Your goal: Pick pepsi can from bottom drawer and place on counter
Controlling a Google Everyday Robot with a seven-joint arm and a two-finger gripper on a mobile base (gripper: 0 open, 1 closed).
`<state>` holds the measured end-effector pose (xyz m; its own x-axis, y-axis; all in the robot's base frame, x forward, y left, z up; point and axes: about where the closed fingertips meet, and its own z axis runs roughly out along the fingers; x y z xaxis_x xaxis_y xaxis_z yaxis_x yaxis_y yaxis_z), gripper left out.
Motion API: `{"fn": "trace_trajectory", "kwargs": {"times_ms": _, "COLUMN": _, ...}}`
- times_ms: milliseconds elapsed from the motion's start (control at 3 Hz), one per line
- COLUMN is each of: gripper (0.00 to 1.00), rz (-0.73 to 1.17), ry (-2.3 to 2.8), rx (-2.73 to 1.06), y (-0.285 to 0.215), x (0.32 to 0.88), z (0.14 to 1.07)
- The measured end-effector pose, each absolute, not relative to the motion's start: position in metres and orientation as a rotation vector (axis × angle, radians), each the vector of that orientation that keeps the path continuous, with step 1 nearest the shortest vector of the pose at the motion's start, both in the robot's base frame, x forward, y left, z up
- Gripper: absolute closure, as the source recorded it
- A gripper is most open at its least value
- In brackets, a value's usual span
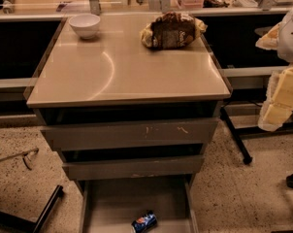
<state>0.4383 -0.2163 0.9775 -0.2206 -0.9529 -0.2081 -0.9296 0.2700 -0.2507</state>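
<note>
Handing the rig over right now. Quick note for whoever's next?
Pincer: at the right edge of view, beside the counter, far from the can.
Pepsi can: lying near the front of the bottom drawer, which is pulled open.
Counter: white bowl and snack bag at the back.
Done: drawer open.
Left: reach down, grasp the can, lift it, set it on the counter.

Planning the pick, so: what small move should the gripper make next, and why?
Probably lower the gripper, now at the right edge beside the counter, leftward toward the open bottom drawer: the pepsi can lies on its side near the drawer's front, well below the gripper and untouched.
</note>
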Motion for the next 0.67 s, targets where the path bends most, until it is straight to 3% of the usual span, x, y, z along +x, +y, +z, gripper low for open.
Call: {"fn": "trace_trajectory", "kwargs": {"times_ms": 667, "gripper": 0.0, "rz": -0.049, "ry": 2.223, "rx": -1.696, "y": -0.21, "x": 0.441, "z": 0.946}}
